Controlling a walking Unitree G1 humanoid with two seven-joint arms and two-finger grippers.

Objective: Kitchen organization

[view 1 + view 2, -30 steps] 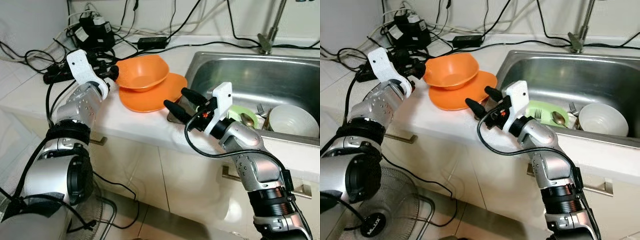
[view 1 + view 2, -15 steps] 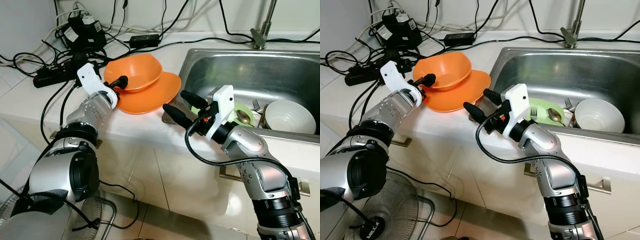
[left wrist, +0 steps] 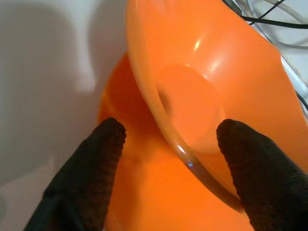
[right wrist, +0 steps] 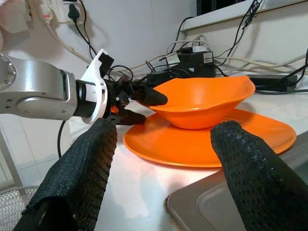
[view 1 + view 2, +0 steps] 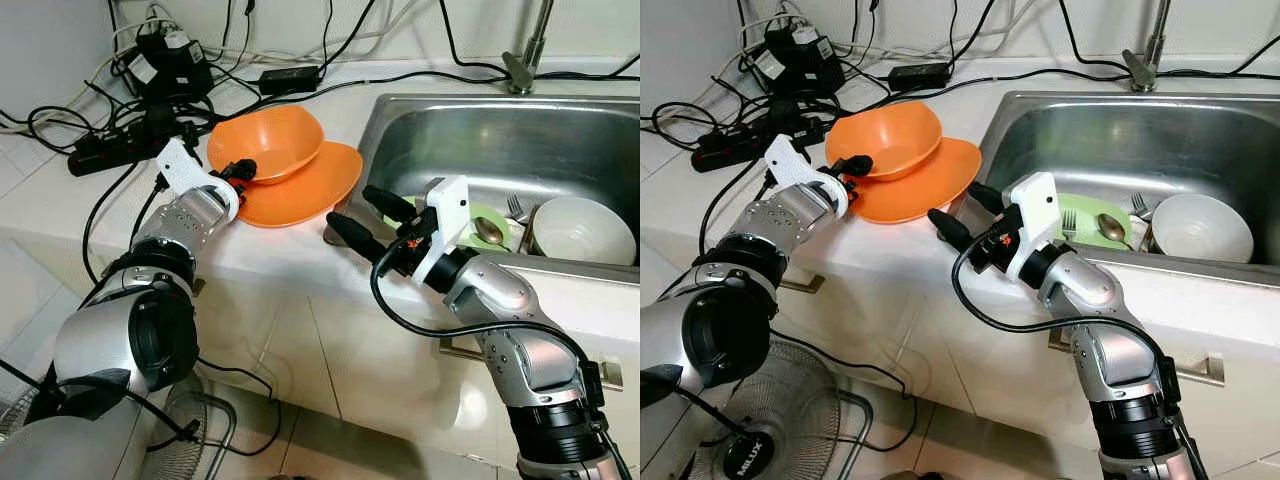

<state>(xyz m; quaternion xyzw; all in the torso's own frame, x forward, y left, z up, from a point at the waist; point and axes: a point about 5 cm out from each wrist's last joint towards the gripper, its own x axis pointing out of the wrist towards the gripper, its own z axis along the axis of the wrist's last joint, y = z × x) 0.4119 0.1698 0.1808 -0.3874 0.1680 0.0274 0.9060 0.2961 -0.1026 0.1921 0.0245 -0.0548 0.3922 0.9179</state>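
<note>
An orange bowl [image 5: 270,140] sits on an orange plate [image 5: 312,190] on the white counter, left of the sink. My left gripper [image 5: 241,173] is at the bowl's near-left rim. It is open, with the rim [image 3: 178,144] between its two fingers, one inside the bowl and one below it over the plate [image 3: 144,192]. My right gripper [image 5: 349,206] hovers open over the counter's front edge by the sink's left corner, pointing at the plate [image 4: 192,144] and bowl [image 4: 202,101], holding nothing.
The steel sink [image 5: 520,140] holds a white bowl [image 5: 580,228], a green plate [image 5: 492,220] with a spoon, and forks. A faucet [image 5: 525,65] stands behind it. A power strip [image 5: 115,152], adapters and tangled cables crowd the counter behind the orange dishes.
The camera has shifted. My left gripper has lowered and turned at the bowl's rim, so its fingers now straddle it. The right gripper has stayed nearly still and open.
</note>
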